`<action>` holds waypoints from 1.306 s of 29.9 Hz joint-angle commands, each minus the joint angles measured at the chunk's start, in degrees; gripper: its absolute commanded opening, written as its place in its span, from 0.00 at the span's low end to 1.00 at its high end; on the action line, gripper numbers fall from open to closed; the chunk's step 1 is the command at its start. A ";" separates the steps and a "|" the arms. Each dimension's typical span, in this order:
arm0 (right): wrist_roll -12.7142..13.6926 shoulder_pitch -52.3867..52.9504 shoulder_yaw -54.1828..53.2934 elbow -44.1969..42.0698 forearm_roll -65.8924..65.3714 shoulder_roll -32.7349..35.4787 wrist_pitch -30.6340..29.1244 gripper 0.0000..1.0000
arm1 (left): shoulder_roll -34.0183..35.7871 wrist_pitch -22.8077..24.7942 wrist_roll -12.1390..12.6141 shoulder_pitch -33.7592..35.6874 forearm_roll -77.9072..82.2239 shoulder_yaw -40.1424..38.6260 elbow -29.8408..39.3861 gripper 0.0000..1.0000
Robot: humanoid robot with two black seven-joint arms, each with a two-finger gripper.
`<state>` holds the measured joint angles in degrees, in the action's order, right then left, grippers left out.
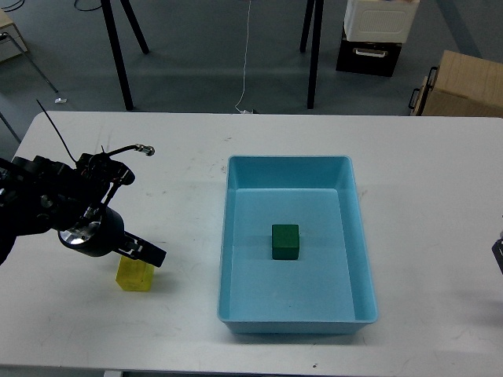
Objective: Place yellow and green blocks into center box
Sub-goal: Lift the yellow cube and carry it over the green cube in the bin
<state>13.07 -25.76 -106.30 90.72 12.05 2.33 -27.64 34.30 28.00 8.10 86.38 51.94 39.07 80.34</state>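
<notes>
The yellow block [134,276] sits on the white table [181,330], left of the light blue box [233,236]. The green block [285,241] lies inside the box, near its middle. My left gripper [138,258] hangs right over the yellow block. One dark finger [148,254] crosses the block's top edge, and the other is hidden under the wrist. The jaws look open and the block rests on the table. Only a dark sliver of my right gripper [499,253] shows at the right edge.
Past the table's far edge are black stand legs [313,55], a cardboard box [460,86] and a white and black case [377,31] on the floor. A thin cable [118,149] loops above my left wrist.
</notes>
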 commanded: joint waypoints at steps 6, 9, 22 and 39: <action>0.11 0.10 -0.05 -1.43 0.00 1.01 -0.36 1.00 | -0.29 0.00 -0.02 -4.99 0.09 -0.66 -2.11 0.99; 0.11 0.10 0.04 -1.69 0.00 1.01 -0.36 1.00 | -0.20 0.00 -0.02 -6.92 0.35 -1.89 -3.08 0.99; 0.03 0.19 0.30 -1.69 0.00 1.10 -0.36 1.00 | 3.41 0.00 4.97 -7.28 6.68 -2.16 1.66 0.16; 0.03 0.19 -0.05 -2.39 0.00 1.18 -0.36 1.00 | -5.79 0.00 3.67 10.29 0.28 -9.02 2.02 0.00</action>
<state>13.09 -25.57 -106.13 88.41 12.04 3.43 -28.00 34.62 28.01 12.38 92.49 55.28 29.95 83.38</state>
